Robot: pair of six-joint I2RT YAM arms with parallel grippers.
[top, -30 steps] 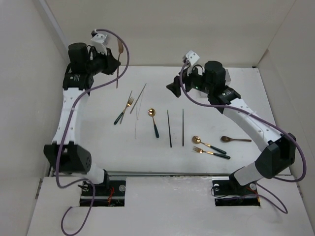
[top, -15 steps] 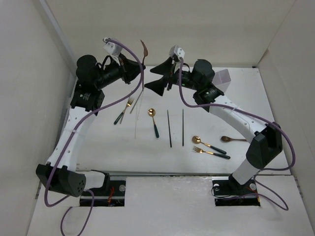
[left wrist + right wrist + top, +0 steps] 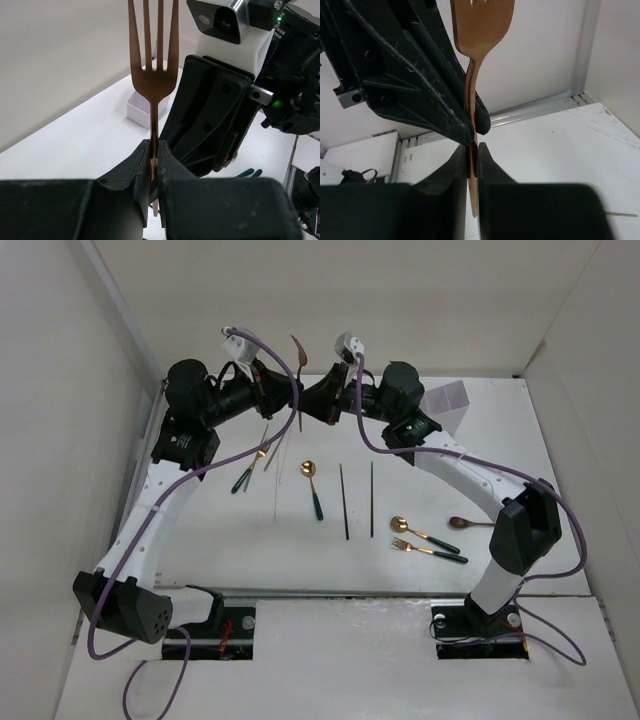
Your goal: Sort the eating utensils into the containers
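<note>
A copper-brown fork (image 3: 298, 365) stands upright in the air above the table's far side, tines up. My left gripper (image 3: 289, 392) is shut on its handle from the left. My right gripper (image 3: 309, 400) is shut on the same handle from the right, fingertips facing the left ones. In the left wrist view the fork (image 3: 154, 80) rises from my left gripper (image 3: 154, 150). In the right wrist view the fork (image 3: 480, 30) rises from my right gripper (image 3: 472, 150). The white container (image 3: 447, 400) stands at the far right, also seen as the container (image 3: 140, 107) behind the fork.
On the table lie a gold fork with green handle (image 3: 250, 468), thin silver chopsticks (image 3: 278, 445), a gold spoon with green handle (image 3: 312, 487), two dark chopsticks (image 3: 345, 500), a gold spoon (image 3: 424, 534) and fork (image 3: 430, 551), and a brown spoon (image 3: 478, 523).
The left arm carried the fork right towards the middle. The right arm swung left to meet it, and its open jaws closed on the fork's handle.
</note>
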